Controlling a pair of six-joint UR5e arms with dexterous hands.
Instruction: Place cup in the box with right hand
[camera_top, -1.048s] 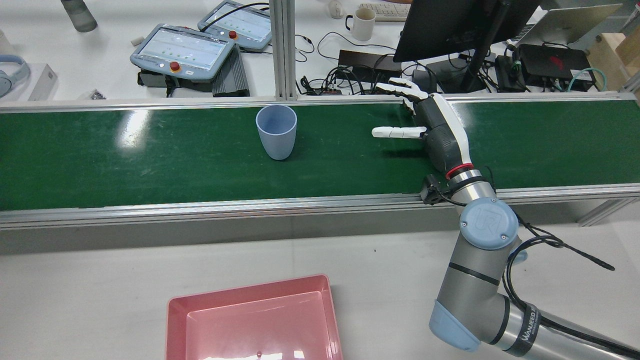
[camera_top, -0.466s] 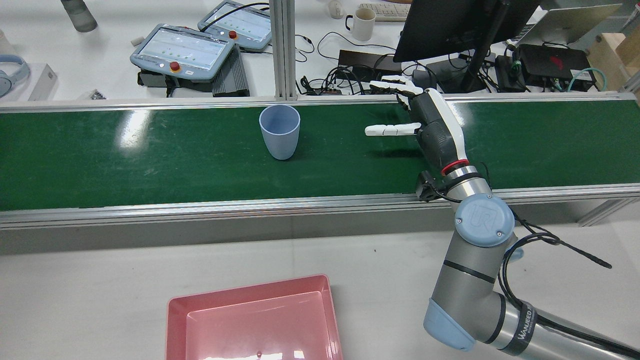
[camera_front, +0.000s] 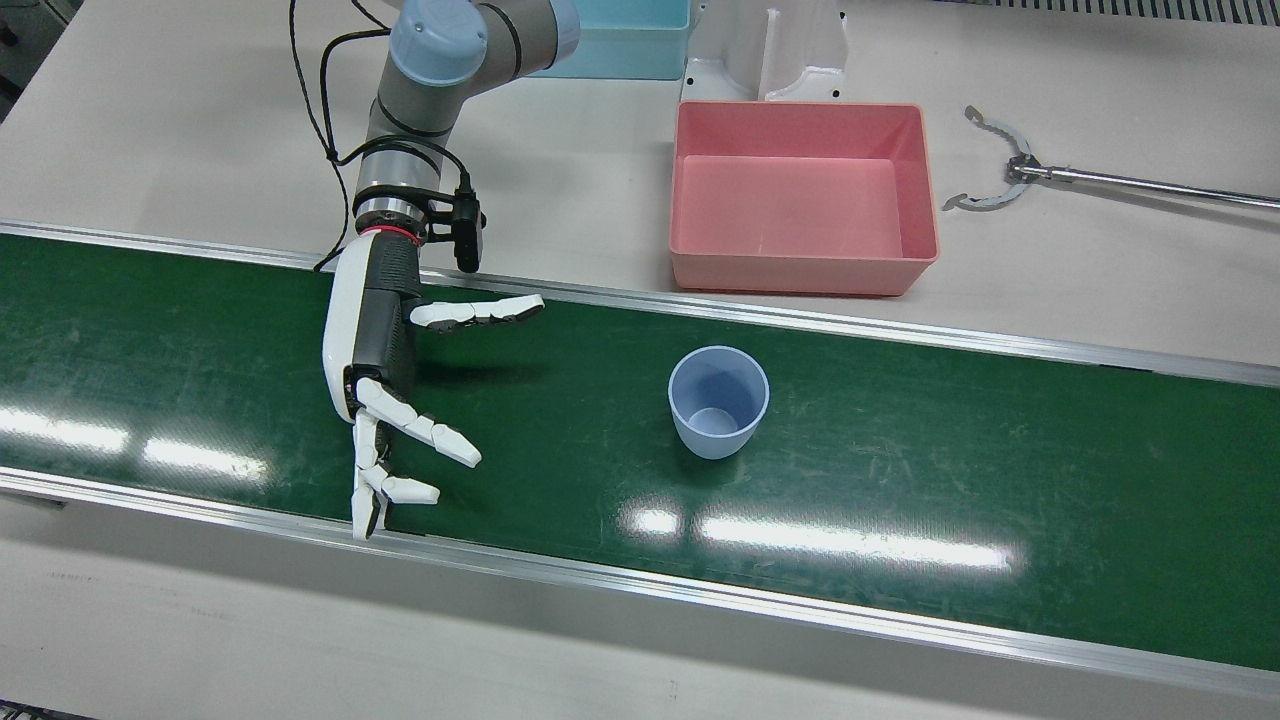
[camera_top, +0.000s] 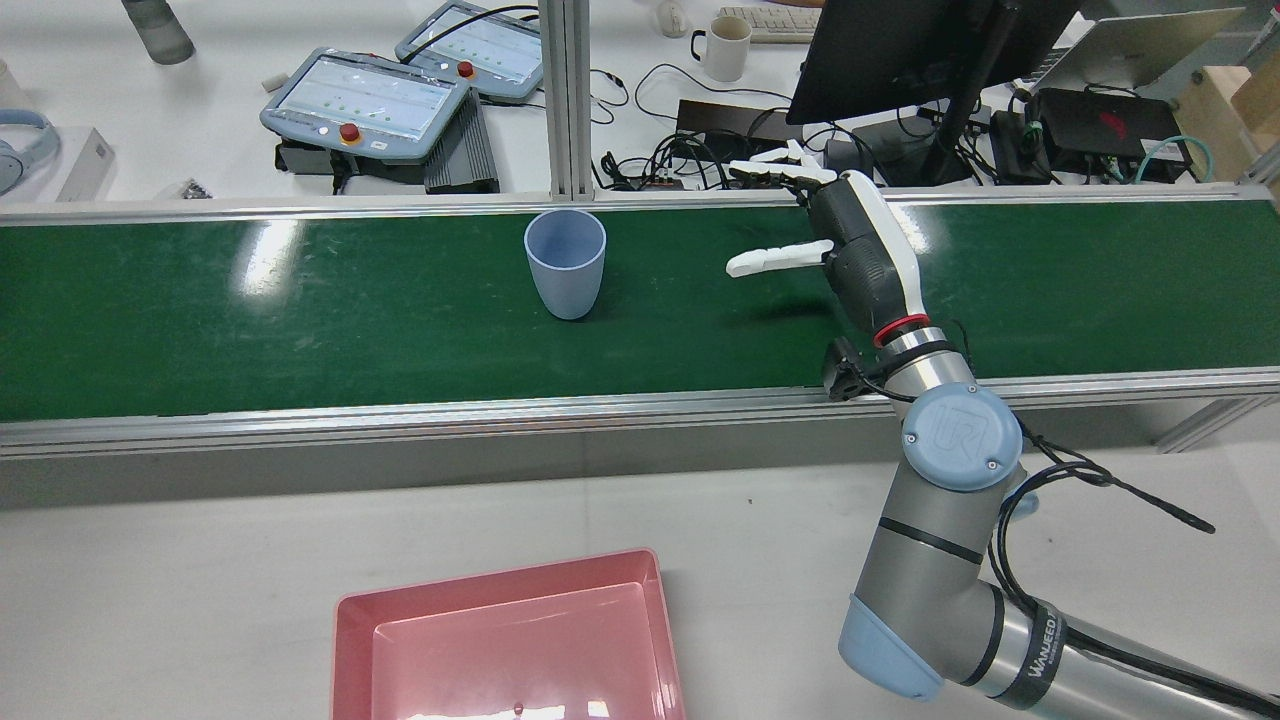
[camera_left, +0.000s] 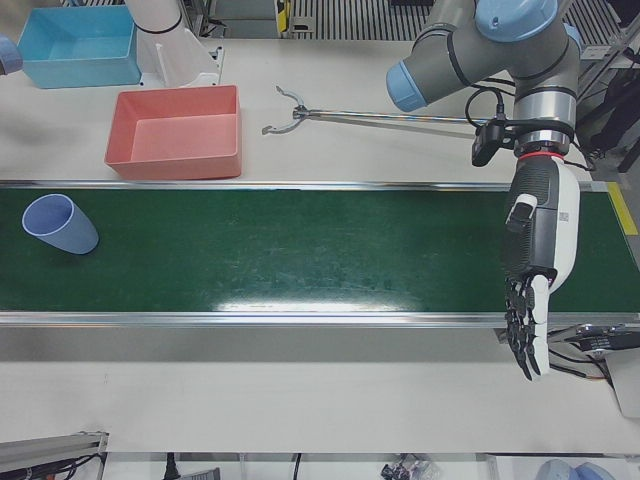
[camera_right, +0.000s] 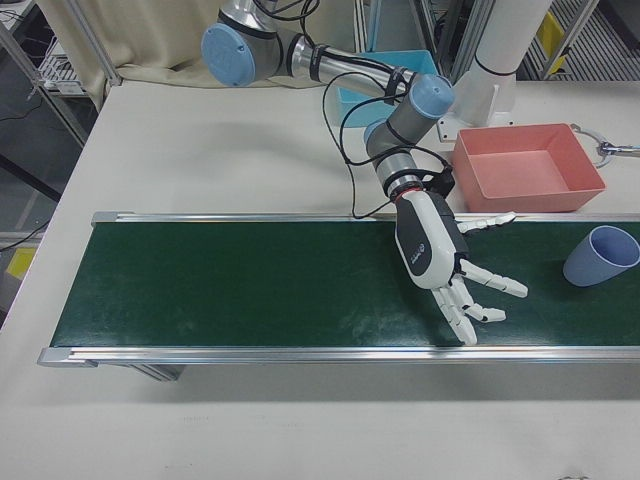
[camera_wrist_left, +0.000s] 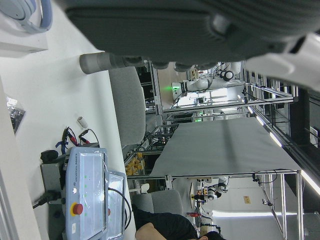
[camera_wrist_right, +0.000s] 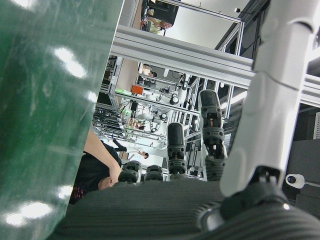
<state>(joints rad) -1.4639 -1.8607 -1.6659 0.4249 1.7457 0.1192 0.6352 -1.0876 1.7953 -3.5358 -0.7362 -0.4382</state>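
Observation:
A pale blue cup (camera_front: 718, 400) (camera_top: 565, 262) (camera_left: 60, 223) (camera_right: 600, 256) stands upright and empty on the green belt (camera_front: 950, 450). The empty pink box (camera_front: 805, 272) (camera_top: 500, 582) (camera_left: 175, 165) rests on the white table beside the belt, close to the cup. My right hand (camera_front: 385, 340) (camera_top: 860, 255) (camera_right: 435, 245) hovers low over the belt, open, fingers spread toward the cup, with a clear stretch of belt between them. My left hand (camera_left: 537, 255) hangs far along the belt, straight fingers pointing nearly level out over its front edge, holding nothing.
A metal grabber tool (camera_front: 1000, 180) lies on the table beside the box. A blue bin (camera_front: 620, 40) and a white pedestal (camera_front: 765, 50) stand behind it. Teach pendants (camera_top: 365, 100), a monitor (camera_top: 900, 50) and cables fill the desk beyond the belt.
In the rear view the cup has drifted slightly right along the belt. My right hand and arm have shifted left toward it, still open.

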